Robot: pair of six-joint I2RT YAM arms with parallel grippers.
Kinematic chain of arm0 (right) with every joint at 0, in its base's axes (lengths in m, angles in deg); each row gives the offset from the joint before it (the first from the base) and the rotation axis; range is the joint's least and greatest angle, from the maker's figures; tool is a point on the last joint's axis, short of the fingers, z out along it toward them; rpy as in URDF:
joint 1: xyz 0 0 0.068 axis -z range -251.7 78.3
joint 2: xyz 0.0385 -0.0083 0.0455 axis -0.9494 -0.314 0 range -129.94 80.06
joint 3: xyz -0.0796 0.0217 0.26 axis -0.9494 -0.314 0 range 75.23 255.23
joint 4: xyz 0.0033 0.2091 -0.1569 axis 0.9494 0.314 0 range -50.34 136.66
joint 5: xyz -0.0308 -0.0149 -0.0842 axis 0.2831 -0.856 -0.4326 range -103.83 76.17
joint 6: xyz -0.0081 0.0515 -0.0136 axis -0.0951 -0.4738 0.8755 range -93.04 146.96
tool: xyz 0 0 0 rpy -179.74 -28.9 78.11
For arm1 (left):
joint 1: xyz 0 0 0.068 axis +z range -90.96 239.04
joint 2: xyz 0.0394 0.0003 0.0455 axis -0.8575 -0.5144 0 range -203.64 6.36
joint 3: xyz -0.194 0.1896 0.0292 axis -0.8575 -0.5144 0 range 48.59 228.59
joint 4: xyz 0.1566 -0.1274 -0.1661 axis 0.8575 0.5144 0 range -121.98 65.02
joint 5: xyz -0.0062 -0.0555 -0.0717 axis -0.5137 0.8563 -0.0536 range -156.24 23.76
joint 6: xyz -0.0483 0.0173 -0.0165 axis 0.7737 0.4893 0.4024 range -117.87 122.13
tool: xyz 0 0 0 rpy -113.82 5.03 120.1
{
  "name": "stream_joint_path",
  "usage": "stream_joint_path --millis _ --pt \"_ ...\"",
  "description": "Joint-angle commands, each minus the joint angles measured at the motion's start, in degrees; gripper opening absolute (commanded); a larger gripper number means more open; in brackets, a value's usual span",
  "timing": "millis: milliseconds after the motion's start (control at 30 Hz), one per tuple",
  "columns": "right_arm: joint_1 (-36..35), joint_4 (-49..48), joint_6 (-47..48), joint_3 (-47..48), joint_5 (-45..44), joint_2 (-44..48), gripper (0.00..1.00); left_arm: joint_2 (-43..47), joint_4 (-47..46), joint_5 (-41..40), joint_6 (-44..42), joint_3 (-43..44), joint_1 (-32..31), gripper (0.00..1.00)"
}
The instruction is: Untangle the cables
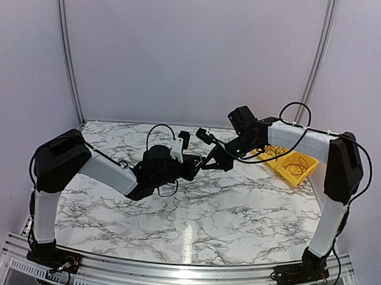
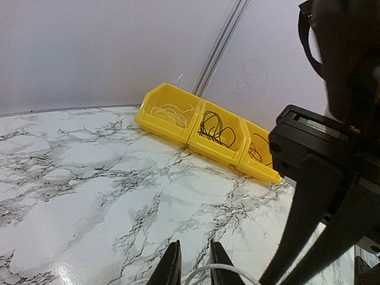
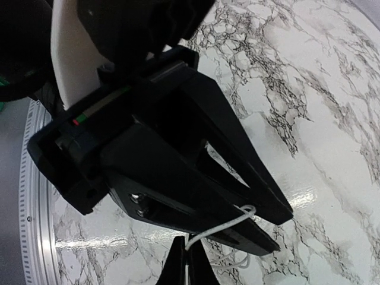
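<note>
While the right gripper (image 3: 189,252) is clamped on a thin white cable (image 3: 221,227), the left gripper (image 2: 195,258) has its jaws slightly apart around it; black cables (image 2: 215,129) lie coiled in a yellow bin (image 2: 169,127).

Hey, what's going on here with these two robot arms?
The two arms meet above the middle of the marble table, working on a thin white cable. The right gripper is shut on it, and the cable runs to the tip of the left gripper, whose jaws stand slightly apart. A yellow three-compartment bin at the table's right holds other coils, white and black among them.
</note>
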Motion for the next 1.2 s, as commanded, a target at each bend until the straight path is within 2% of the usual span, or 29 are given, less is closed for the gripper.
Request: stream_joint_path --millis 0,300,533,667,767,1033,1167 --pt "-0.3 1.1 -0.7 2.1 4.4 2.1 0.0 -4.1 -2.4 -2.9 0.9 2.1 0.3 0.18" --pt "-0.3 3.1 -0.5 3.5 13.5 8.5 0.0 -9.7 -6.3 -5.6 4.6 0.6 0.7 0.06" --pt "-0.3 4.7 0.9 4.9 17.5 14.9 0.0 -11.9 -7.2 -5.9 6.0 -0.4 0.9 0.04" --pt "0.1 4.6 1.6 4.2 16.4 16.0 0.0 -11.2 -7.7 -6.2 6.2 -1.8 1.0 0.04" --pt "0.9 4.4 1.9 3.5 15.7 15.0 0.0 -8.4 -8.7 -7.5 6.0 -5.4 1.1 0.1" --pt "1.4 2.7 2.7 0.9 11.9 12.9 0.0 4.7 -10.5 -10.2 5.7 -19.2 2.1 0.4" --pt "1.4 1.7 2.2 0.3 9.6 11.8 0.0 11.1 -11.4 -6.2 2.9 -22.3 2.1 0.5"
